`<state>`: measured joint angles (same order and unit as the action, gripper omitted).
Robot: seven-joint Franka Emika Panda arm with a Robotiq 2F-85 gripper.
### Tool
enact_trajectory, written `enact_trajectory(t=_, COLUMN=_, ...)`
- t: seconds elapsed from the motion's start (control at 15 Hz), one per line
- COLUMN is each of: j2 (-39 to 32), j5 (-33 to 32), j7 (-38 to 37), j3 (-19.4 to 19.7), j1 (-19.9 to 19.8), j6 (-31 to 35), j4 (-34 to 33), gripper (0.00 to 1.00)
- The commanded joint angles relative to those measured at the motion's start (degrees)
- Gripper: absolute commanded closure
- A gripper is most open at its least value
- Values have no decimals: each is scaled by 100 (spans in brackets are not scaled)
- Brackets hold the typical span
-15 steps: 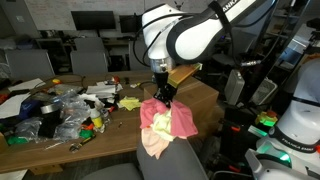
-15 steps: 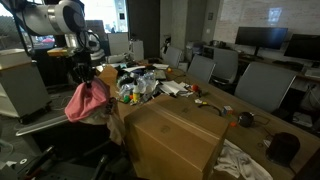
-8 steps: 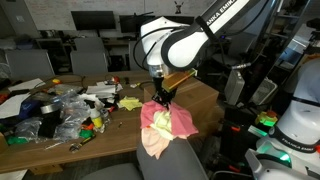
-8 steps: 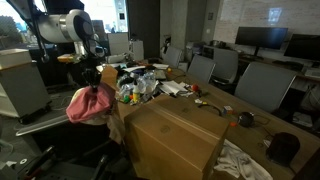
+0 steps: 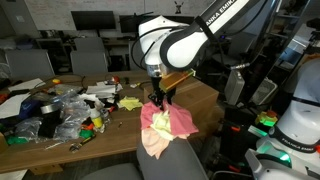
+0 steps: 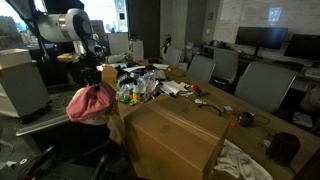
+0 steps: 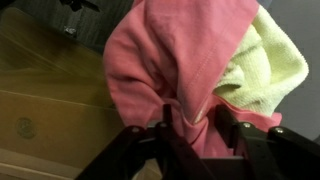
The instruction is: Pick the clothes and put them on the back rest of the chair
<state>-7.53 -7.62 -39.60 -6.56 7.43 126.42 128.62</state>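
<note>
- In the wrist view the pincer (image 7: 195,140) has its two fingers partly apart, with a fold of the pink garment (image 7: 165,60) bulging up between them. Whether they pinch that fold or merely straddle it, I cannot tell.
- The pale yellow-green garment (image 7: 262,70) lies tucked against the pink one, so the clothes (image 5: 160,128) travel as one bundle rather than piece by piece.
- In both exterior views the bundle hangs directly beneath the pincer (image 5: 157,98), spread downward in loose folds. This suits draping, since soft fabric only stays on a rounded edge if its weight falls on both sides.
- The lower part of the bundle appears to rest on the top of the chair (image 5: 172,165), on its padded back rest. The task looks close to done, and the remaining risk is fabric snagging on a finger when the arm lifts.
- Beyond the chair is the wooden counter (image 5: 203,97), which carries the clear plastic bags (image 5: 68,112) and a small yellow scrap (image 5: 130,103). All of these are well apart from the clothes.
- A cardboard box (image 6: 172,140) stands on the counter in an exterior view.
- Farthest back are smaller grey chairs (image 5: 88,55) and dark monitors (image 5: 95,20).
</note>
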Motion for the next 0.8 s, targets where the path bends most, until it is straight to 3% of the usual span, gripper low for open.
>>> enact_trajectory(t=0.0, j2=101, j5=-79, j7=-149, j3=78, j1=82, j6=49, j4=-53, gripper=18)
enact_trajectory(t=0.13, j2=199, j5=7, j7=-114, j3=75, j1=62, j6=-5, j4=-36, gripper=3)
enact_trajectory(t=0.2, j2=279, j5=75, j7=-57, j3=73, j1=43, j6=-18, j4=-13, gripper=0)
enact_trajectory(t=0.47, j2=813, j5=500, j7=245, j3=75, j1=-55, j6=-260, j4=81, gripper=0)
enact_trajectory(t=0.73, j2=1672, j5=430, j7=0, j3=224, j1=-281, j6=-698, j4=222, gripper=0)
